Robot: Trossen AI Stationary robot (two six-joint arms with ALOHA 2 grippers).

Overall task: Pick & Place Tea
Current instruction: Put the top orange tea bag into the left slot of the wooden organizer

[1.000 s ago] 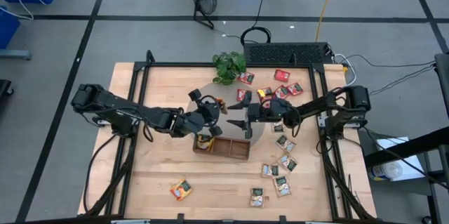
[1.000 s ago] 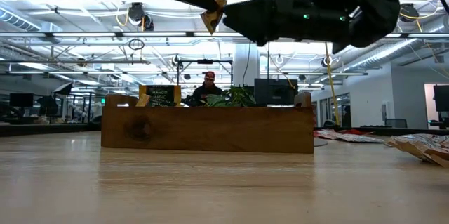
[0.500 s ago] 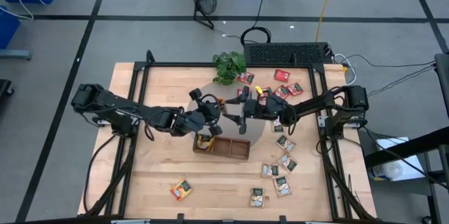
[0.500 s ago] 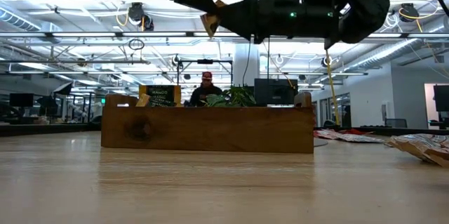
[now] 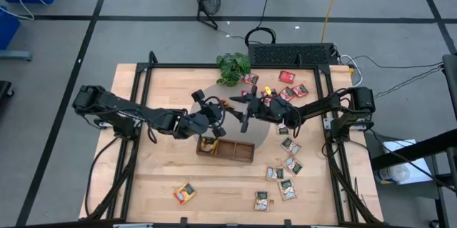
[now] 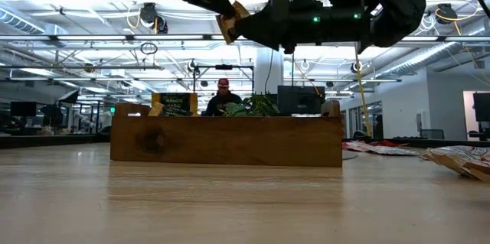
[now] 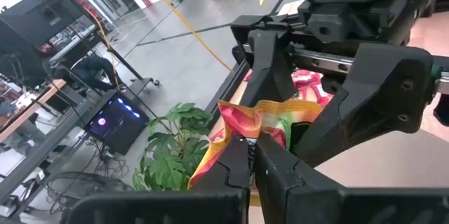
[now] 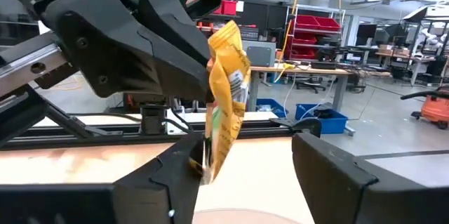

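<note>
One orange-yellow tea packet between two end effectors.

An orange-yellow tea packet hangs upright in the air above the table. Other packets lie scattered flat on the wood.

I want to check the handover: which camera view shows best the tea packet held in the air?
The right wrist view: the orange-yellow packet hangs edge-on from the left pincer, between the right pincer's open fingers. The left wrist view shows it crumpled and half hidden; the low view only a corner; the high view a speck.
</note>
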